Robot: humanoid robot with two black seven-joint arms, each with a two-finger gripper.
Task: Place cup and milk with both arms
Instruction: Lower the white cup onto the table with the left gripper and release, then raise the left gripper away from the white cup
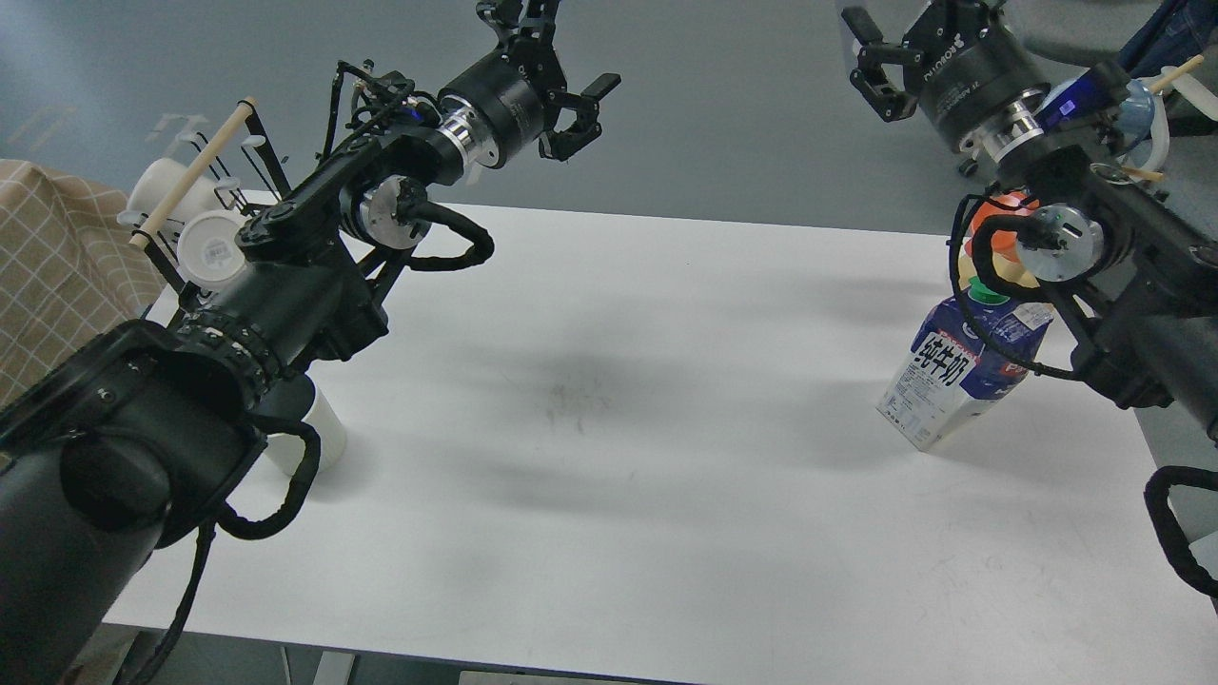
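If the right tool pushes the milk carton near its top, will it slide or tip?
Probably tip: the milk carton is tall on a small base, so a high push levers it over. A low push should slide it across the smooth white table. Its paperboard walls may dent under a hard squeeze.

Table (609, 457) middle lies open; the milk (956, 376) stands right, the cup (319, 433) left under the arm

Lab or test room — bare white table (609, 428), grey floor (723, 105), cup rack (205, 205) staged at edge
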